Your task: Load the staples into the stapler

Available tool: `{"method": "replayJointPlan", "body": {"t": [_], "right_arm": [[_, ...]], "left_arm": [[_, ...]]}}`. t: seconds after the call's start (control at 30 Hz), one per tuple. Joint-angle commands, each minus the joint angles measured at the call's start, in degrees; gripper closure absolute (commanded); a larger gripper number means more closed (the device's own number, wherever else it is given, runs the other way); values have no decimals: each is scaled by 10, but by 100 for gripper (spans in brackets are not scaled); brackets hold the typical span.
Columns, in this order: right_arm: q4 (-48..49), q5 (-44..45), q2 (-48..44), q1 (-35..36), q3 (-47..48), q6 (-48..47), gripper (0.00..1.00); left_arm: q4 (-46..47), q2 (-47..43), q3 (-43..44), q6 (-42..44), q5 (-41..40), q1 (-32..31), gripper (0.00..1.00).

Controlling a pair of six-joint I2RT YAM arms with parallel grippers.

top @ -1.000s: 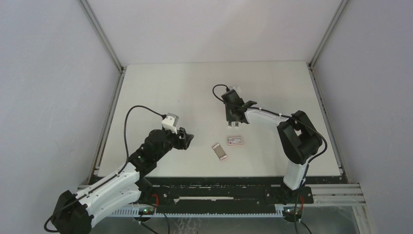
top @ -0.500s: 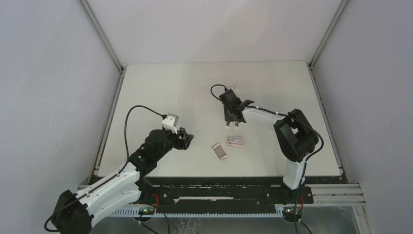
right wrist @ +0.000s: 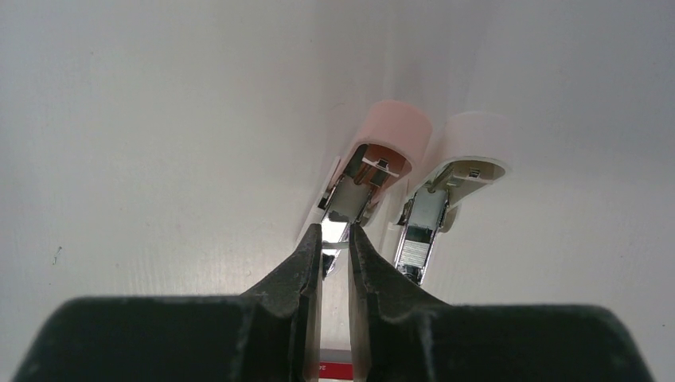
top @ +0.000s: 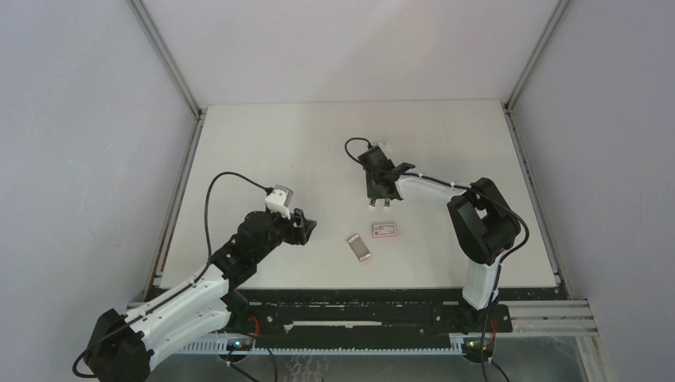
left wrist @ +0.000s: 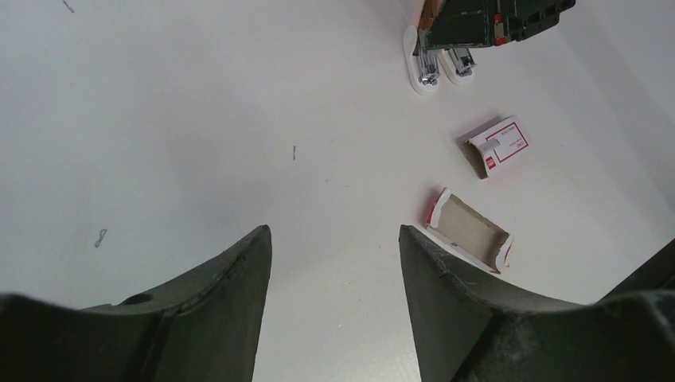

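R: right hand point(right wrist: 335, 239) tips almost together, pinching thin silvery staples point(right wrist: 334, 233), strip mostly hidden between them, at open pink stapler point(right wrist: 388, 139) | white stapler point(right wrist: 470, 139) just beside, 3 o'clock | L: left hand point(left wrist: 333, 239) spread wide above bare desk point(left wrist: 159, 119); tray point(left wrist: 470, 229) at 3 o'clock, carton sleeve point(left wrist: 501, 145) beyond | desk edges well apart from everything.
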Motion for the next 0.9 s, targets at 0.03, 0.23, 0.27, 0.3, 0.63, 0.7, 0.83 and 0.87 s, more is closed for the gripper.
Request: {"method": "replayJointPlan", "body": {"t": [0.03, 0.23, 0.27, 0.3, 0.63, 0.7, 0.83, 0.87], "right_arm": [[-6, 5, 2, 4, 23, 16, 89], [-12, 9, 2, 3, 23, 14, 89], [-14, 11, 0, 3, 23, 14, 89], [-16, 13, -1, 2, 23, 12, 89], [-38, 31, -14, -8, 22, 4, 89], [-43, 32, -16, -10, 23, 3, 89], [-48, 35, -22, -12, 23, -1, 89], [-47, 35, -24, -12, 23, -3, 89]], "left_arm": [[11, 0, 0, 13, -4, 2, 36], [12, -1, 1, 13, -5, 2, 36], [12, 0, 0, 13, -4, 2, 36], [11, 0, 1, 13, -5, 2, 36], [11, 0, 0, 13, -3, 2, 36], [10, -1, 1, 13, -3, 2, 36], [10, -2, 1, 13, -3, 2, 36], [10, -3, 1, 13, -3, 2, 36]]}}
